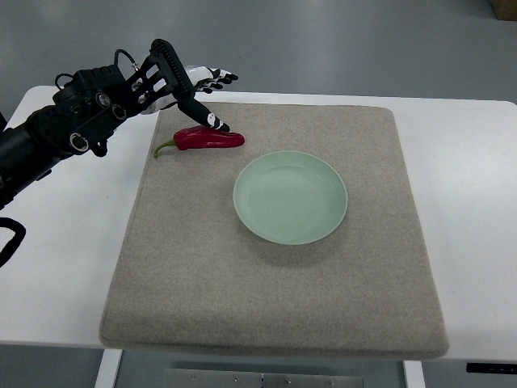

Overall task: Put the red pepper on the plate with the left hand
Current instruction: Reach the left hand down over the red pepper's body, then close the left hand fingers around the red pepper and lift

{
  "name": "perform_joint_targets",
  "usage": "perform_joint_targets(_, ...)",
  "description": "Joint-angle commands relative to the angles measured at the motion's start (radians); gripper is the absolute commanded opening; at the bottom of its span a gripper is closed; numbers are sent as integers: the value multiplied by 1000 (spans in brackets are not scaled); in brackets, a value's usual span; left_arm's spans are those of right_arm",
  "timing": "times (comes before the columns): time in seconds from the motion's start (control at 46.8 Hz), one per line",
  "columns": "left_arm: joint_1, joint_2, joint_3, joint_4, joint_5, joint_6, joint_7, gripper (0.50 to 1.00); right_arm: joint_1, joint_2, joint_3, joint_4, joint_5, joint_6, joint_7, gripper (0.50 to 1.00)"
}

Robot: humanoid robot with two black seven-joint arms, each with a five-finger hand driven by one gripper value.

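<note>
A red pepper (203, 139) with a green stem lies on the beige mat (275, 267), left of and slightly behind a pale green plate (291, 196). My left hand (194, 89) comes in from the left edge and hovers just above and behind the pepper. Its fingers are spread open and hold nothing. One fingertip (218, 124) reaches down close to the pepper's top; whether it touches cannot be told. The plate holds nothing. The right hand does not show.
The mat covers most of a white table (73, 267). Grey floor lies beyond the table's far edge. A black cable loop (10, 242) shows at the left edge.
</note>
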Motion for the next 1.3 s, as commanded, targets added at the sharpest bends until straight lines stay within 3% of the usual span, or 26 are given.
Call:
perform_joint_targets(0.0,-3,14,1,-21,64,0,0,969,1,0,0,0,0,0,0,930)
perform_joint_targets(0.192,-1,15,3,-21,219,0,-6,962,1,0,0,0,0,0,0,928)
perform_joint_targets(0.342,3,15,3,-20,319,0,-9,919,1,0,0,0,0,0,0,928)
perform_joint_targets(0.385,5,15,4,-20,322,0,-9,894,1,0,0,0,0,0,0,928)
perform_joint_targets(0.62,8,8,26,-20,319,0,-9,894,1,0,0,0,0,1,0,928)
perform_joint_targets(0.897,14,5,26,-12,314,-4,-9,846,0,0,0,0,0,0,0,928)
perform_joint_targets(1.111,22,2,27,-17,303,-6,-9,769,1,0,0,0,0,0,0,928)
perform_joint_targets(1.197,25,2,27,-18,303,-12,-9,716,1,0,0,0,0,0,0,928)
perform_joint_targets(1.282,23,2,29,-18,306,-12,-9,630,1,0,0,0,0,1,1,928)
